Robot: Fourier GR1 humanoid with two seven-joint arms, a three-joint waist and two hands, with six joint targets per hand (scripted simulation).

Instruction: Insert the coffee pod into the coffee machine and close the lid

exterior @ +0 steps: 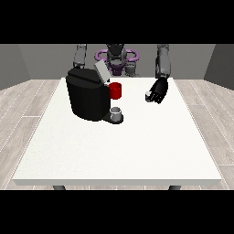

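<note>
No brand mark, label or lettering can be read on any item in the front view.

The white table (114,151) fills the middle of the view; two dark leg tops show under its near edge and the rest of each leg is cut off. On the far left part of the table stands the black coffee machine (87,98). Its grey lid (101,71) is raised and tilted slightly to the left. The opening beneath the lid cannot be seen from this angle. A red part (116,90) projects from the right face of the machine, just below the lid. Directly beneath it, a small grey cup (116,111) stands on the machine's dark base plate (112,119).

The arm at the view's left (80,55) descends behind the machine. Its hand is hidden by the machine body, so its state cannot be determined.

The robot torso (116,58) is visible beyond the far table edge; its head is cut off at the top.

The hand at the view's right (158,90) hangs over the far right part of the table, well apart from the machine. Its fingers are curled round a small pale object, the coffee pod (148,96), which shows at the hand's left edge. Most of the pod is covered by the hand.
</note>
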